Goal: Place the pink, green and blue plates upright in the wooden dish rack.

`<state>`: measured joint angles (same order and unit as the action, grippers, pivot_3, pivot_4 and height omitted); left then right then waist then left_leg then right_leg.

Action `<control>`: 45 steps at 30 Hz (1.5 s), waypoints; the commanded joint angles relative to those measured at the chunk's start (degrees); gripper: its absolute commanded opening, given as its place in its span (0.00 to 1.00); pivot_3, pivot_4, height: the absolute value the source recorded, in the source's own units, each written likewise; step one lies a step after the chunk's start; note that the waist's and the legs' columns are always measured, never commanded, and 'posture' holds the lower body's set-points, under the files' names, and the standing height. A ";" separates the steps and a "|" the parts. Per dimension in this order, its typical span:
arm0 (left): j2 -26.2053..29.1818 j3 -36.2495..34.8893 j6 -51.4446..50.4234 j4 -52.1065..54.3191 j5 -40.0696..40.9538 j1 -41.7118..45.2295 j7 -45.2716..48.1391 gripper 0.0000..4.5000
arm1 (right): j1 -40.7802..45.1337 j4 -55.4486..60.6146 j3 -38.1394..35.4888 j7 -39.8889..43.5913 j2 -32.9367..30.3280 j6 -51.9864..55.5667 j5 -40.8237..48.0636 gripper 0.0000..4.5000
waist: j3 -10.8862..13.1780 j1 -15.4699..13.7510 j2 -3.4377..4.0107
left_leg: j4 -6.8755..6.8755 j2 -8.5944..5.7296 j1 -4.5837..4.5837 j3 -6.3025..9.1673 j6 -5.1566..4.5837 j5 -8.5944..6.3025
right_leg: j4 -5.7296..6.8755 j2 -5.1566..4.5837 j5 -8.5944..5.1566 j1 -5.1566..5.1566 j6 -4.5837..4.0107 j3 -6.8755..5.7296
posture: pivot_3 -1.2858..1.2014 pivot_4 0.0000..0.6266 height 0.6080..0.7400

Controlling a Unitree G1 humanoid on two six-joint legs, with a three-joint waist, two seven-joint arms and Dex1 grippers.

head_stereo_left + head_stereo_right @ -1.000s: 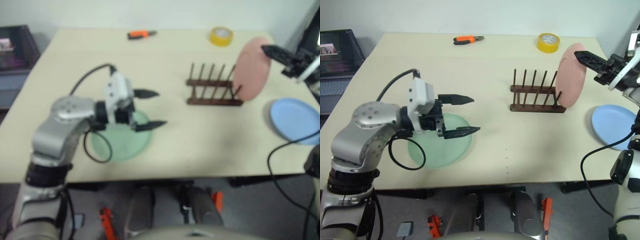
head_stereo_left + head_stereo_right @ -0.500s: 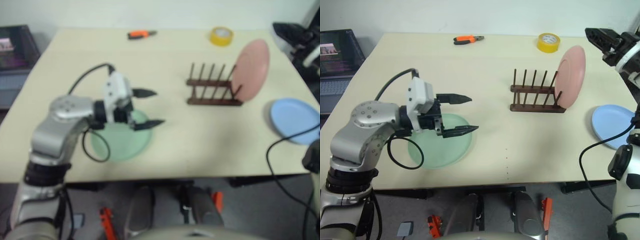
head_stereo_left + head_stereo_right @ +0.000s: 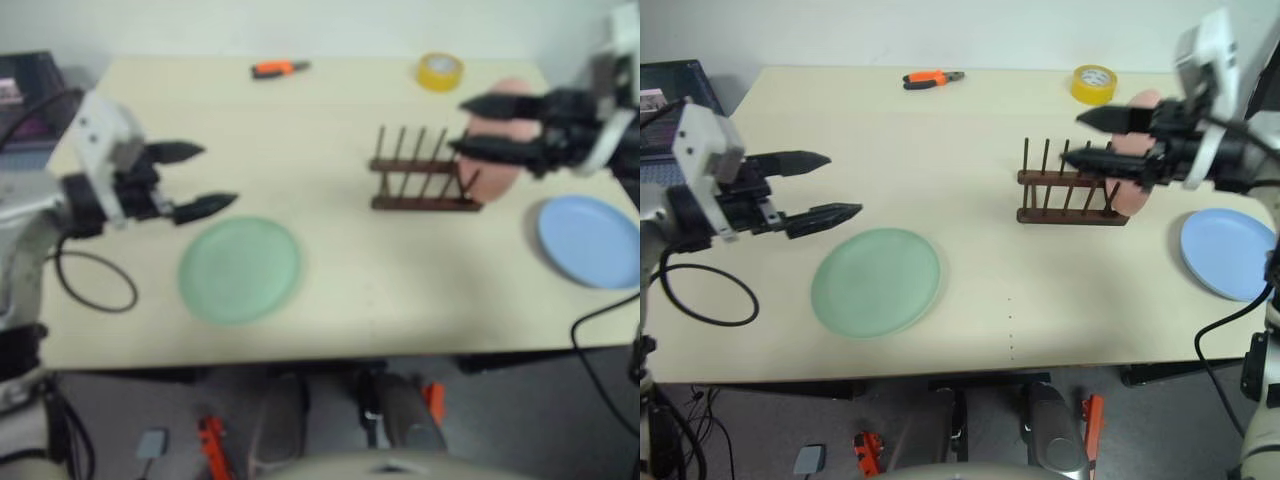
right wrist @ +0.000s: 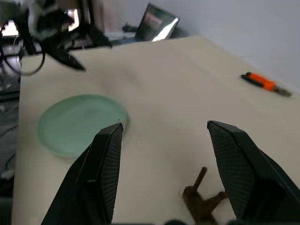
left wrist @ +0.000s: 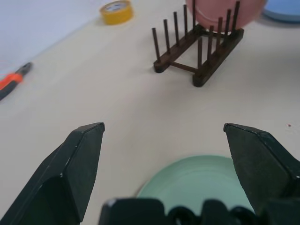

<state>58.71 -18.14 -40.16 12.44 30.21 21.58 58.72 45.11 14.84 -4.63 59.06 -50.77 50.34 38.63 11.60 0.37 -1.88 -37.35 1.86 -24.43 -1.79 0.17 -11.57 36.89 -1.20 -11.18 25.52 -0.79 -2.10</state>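
On my beige surface the green plate lies flat, just below and right of my left claw, which hangs empty with fingers spread wide. The blue plate lies flat at the right edge. The pink plate stands upright in the wooden dish rack's right end. My right claw hovers over the rack, parted, holding nothing.

The left gripper has two tapered, pointed black jaws on a black base, topped by a boxy white housing; a black cable loops at its 7 o'clock. The right gripper matches: slender black jaws, white housing behind, black cable hanging below.
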 commanded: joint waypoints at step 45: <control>-21.32 -5.91 -24.82 -6.78 2.64 7.50 -33.42 0.01 | -2.89 7.73 22.46 -8.25 15.66 -14.87 -20.36 0.69 | -0.18 -0.44 -0.36 | 0.28 -0.08 0.31 0.04 0.01 0.02 | 0.06 0.00 0.04 -0.21 0.16 -0.06 | 0.52 0.24 1.00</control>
<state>37.38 -20.64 -63.69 5.82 31.44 25.48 27.36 41.07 22.38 17.01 51.27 -35.34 38.72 21.13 11.42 -0.07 -2.24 -37.07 1.77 -24.09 -1.74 0.18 -11.55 36.96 -1.19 -11.12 25.30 -0.58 -2.16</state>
